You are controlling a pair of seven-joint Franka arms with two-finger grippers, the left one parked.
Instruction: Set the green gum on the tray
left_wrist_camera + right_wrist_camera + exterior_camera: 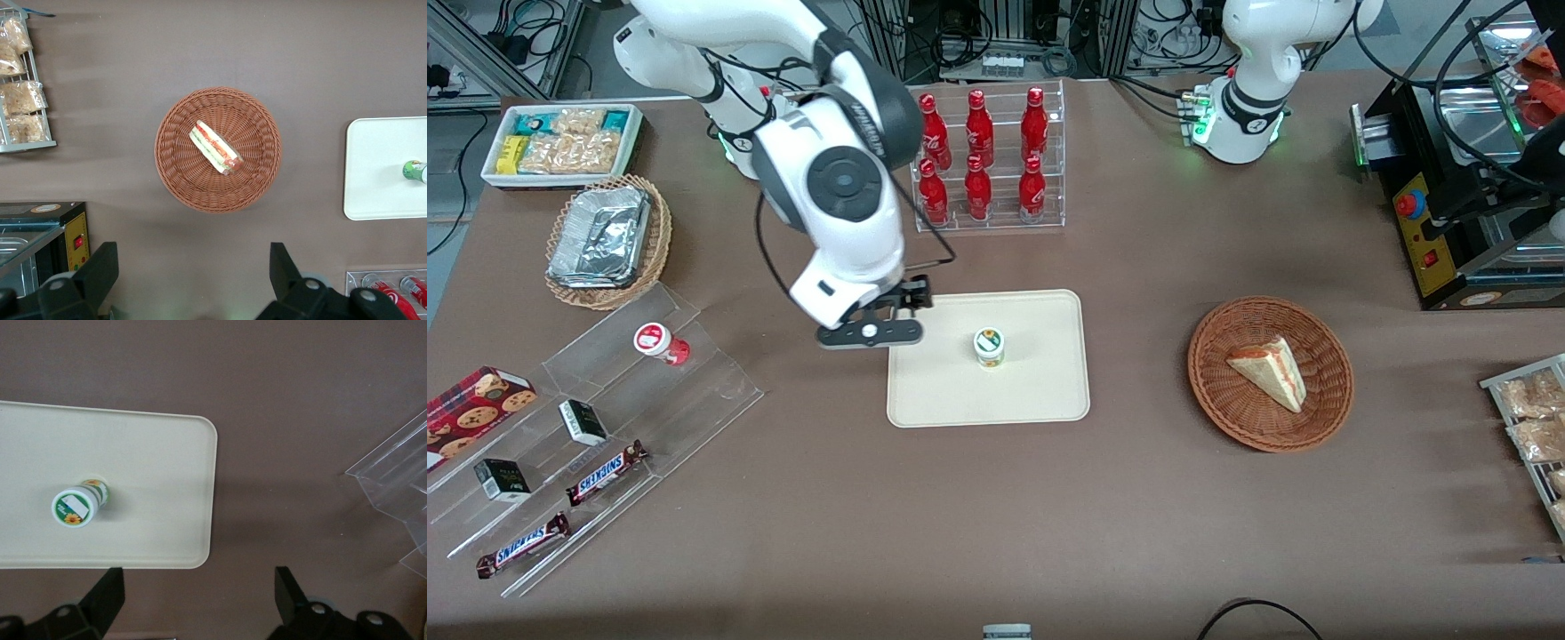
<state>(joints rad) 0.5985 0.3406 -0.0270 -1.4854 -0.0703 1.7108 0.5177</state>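
Note:
The green gum [989, 346], a small white canister with a green-and-white lid, stands upright near the middle of the cream tray [1040, 387]. It also shows in the right wrist view [79, 504] on the tray [160, 453] and in the left wrist view [414, 171]. My right gripper [871, 331] is open and empty. It hovers above the table just off the tray's edge, on the side toward the working arm's end, well apart from the gum. Between its fingers [290, 593] only bare brown table shows.
A red-lidded canister [660, 342] lies on the clear acrylic display steps [605, 418] with snack bars and boxes. A rack of red bottles [987, 160] stands farther from the front camera than the tray. A wicker basket with a sandwich [1270, 372] lies toward the parked arm's end.

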